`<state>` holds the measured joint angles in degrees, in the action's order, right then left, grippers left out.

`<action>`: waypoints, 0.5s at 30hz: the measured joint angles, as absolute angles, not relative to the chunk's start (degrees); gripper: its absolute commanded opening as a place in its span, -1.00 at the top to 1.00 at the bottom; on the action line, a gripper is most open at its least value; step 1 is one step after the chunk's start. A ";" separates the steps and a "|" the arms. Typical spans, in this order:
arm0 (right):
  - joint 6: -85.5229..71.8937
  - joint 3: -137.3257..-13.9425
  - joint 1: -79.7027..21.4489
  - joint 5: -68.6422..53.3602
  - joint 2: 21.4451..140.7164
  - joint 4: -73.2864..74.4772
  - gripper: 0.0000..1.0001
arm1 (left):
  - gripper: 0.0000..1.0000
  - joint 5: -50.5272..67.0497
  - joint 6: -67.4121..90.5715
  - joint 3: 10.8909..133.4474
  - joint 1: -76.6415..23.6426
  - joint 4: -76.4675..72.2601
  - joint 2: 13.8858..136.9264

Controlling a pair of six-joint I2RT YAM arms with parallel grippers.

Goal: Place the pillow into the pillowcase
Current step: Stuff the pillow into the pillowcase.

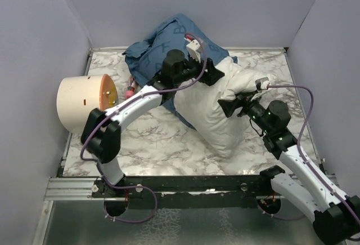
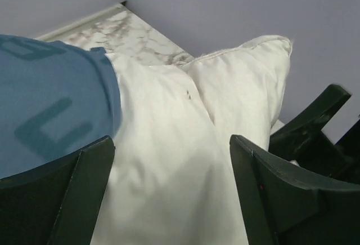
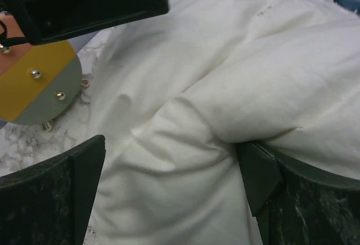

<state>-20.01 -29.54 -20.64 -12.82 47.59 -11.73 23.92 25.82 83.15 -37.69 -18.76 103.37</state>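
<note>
Now, working the pillow deeper into the pillowcase, with both pairs of fingers spread.

At far left a cream drum (image 1: 79,103) stands on the surface (image 1: 152,138), close to my left arm, so I'd keep the elbow off it. The pillowcase (image 1: 149,48) is bunched at the back left. Its blue hem covers only the far end of the pillow (image 1: 216,115), and the rest lies bare, slanting toward the near right. The left fingers (image 2: 79,194) hang wide apart over the line where hem meets white, holding nothing. I'd pinch the blue edge alone, since catching the pillow's skin with it would lock both together. The right fingers (image 3: 62,194) straddle a bulge on the pillow's right flank, one touching the fabric. I'd close on a firm fold there and push toward the back left while the left draws the hem over.
</note>
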 measured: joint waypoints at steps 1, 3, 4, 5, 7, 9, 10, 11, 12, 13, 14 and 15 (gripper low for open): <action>-19.05 -30.30 -20.78 -13.43 45.65 -10.39 -1.00 | -0.93 21.76 22.94 81.73 -37.95 -16.51 99.88; -17.10 -32.73 -20.95 -14.57 43.44 -7.44 -1.00 | -0.94 18.63 18.79 77.84 -37.91 -13.54 92.77; -15.97 -34.48 -20.95 -15.40 42.98 -6.22 -1.00 | -0.92 17.28 16.93 75.09 -37.43 -12.16 88.01; -15.11 -35.68 -20.95 -16.19 42.96 -5.52 -1.00 | -0.90 16.78 15.84 73.14 -36.88 -11.09 84.66; -13.47 -38.48 -21.02 -18.63 43.48 -4.21 -1.00 | -0.84 16.62 14.55 69.17 -35.11 -9.96 78.06; -12.29 -39.92 -21.06 -21.17 43.88 -3.40 -1.00 | -0.79 16.38 14.70 64.29 -33.76 -9.28 73.06; -11.88 -40.16 -21.06 -22.13 43.90 -3.18 -1.00 | -0.76 16.32 15.09 61.10 -33.26 -8.82 70.74; -11.49 -40.18 -21.06 -23.11 43.86 -2.85 -1.00 | -0.69 16.21 15.62 58.26 -33.10 -8.49 68.90; -11.03 -40.18 -21.06 -24.21 43.68 -2.46 -1.00 | -0.63 15.92 16.45 54.04 -33.12 -8.56 66.57; -10.44 -40.23 -21.06 -25.43 43.59 -2.04 -1.00 | -0.58 15.64 17.52 50.41 -33.12 -8.21 64.73; -10.04 -40.29 -21.06 -26.44 43.55 -1.83 -1.00 | -0.55 15.27 18.72 46.33 -33.12 -8.16 62.87; -9.56 -40.69 -21.06 -27.53 43.86 -1.13 -1.00 | -0.54 14.79 19.99 42.09 -33.12 -8.38 60.99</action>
